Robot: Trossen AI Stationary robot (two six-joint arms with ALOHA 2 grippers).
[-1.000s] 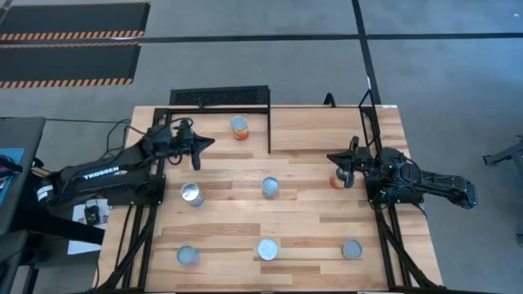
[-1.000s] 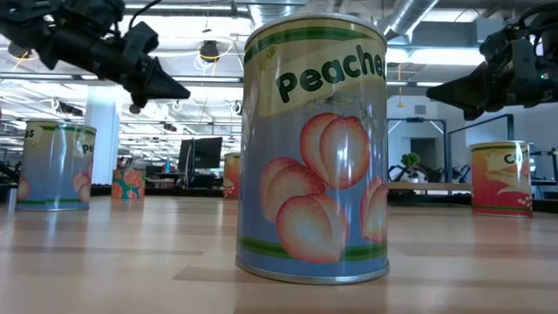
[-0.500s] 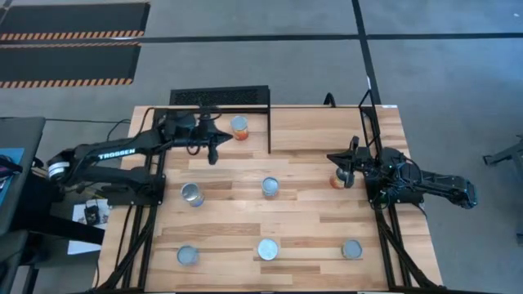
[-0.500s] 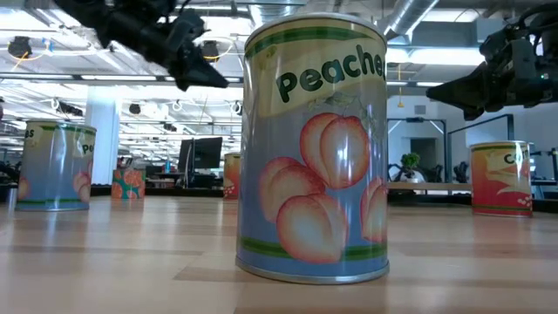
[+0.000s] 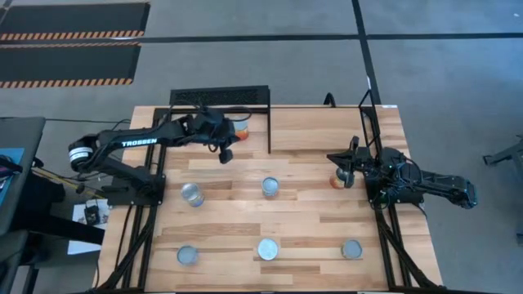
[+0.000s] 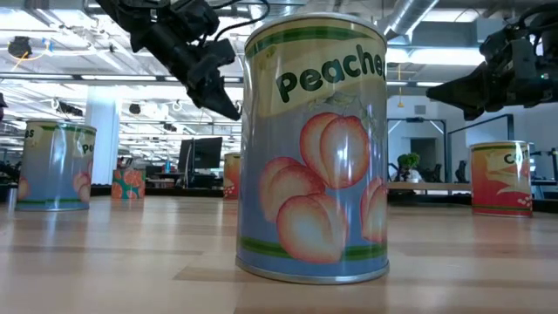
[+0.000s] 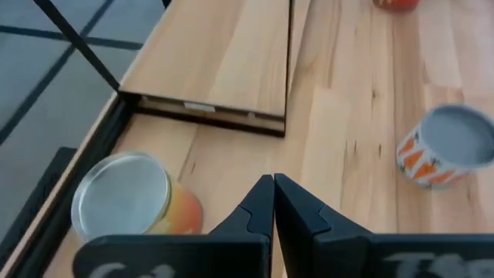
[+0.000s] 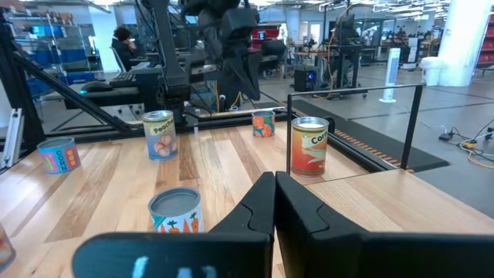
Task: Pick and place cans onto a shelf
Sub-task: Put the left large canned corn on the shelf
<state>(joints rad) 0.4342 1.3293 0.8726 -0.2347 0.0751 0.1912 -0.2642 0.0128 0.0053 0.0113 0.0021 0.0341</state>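
The pale wooden plank table (image 5: 310, 204) carried a black-framed wooden shelf (image 5: 219, 100) at its far edge, right of centre. The dark left arm (image 5: 135, 145) reached across the table's far left part, and the left gripper (image 5: 226, 153) hung above the wood just beside the shelf, its two black fingers (image 7: 272, 202) pressed together with nothing between them. The dark right arm (image 5: 433, 184) lay along the table's right edge with the right gripper (image 5: 345, 167) held above the surface, its fingers (image 8: 272, 202) likewise closed tight and empty. Seven small cylindrical tins with shiny silver lids showed from above. An orange-labelled can (image 5: 239, 127) stood by the shelf's left post, close to the left gripper's tips; in the left wrist view it appeared as a silver lid over an orange side (image 7: 123, 197). A red-orange can (image 5: 336, 180) stood directly beneath the right gripper. A grey-blue can with carrots printed on it (image 5: 270, 187) stood near the table's centre, and a silver-topped can (image 5: 191, 194) stood to its left. Along the near edge stood three more: a grey-blue can (image 5: 188, 256) on the left, a peaches can with a blue and green label (image 5: 267, 249) in the middle, filling the low view (image 6: 316, 144), and a grey-lidded can (image 5: 352, 249) on the right.
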